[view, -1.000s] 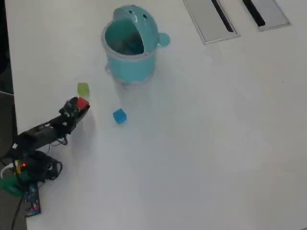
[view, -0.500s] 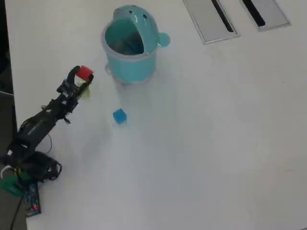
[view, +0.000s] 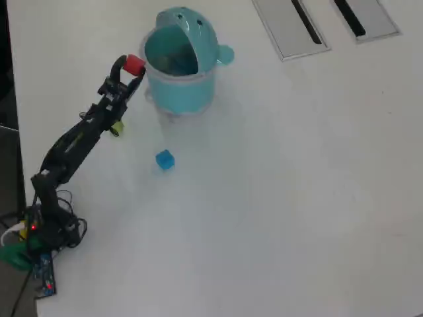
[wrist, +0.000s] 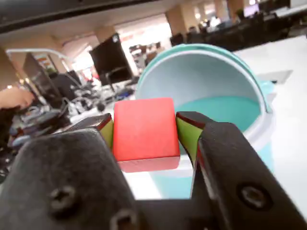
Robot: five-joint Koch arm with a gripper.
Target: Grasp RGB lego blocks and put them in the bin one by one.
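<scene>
The claw (view: 132, 68) grips the red block (view: 135, 64) aloft just beside the rim of the open bin (view: 180, 92). Release is best delayed until the block is centred over the bin's mouth, clear of the raised lid (wrist: 201, 72)

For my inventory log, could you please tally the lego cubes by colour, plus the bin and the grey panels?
Red cube, held in the pincer: 1
Blue cube: 1
Yellow-green cube, mostly hidden under the arm: 1
Teal bin: 1
Grey panels: 2
Total: 6
</scene>
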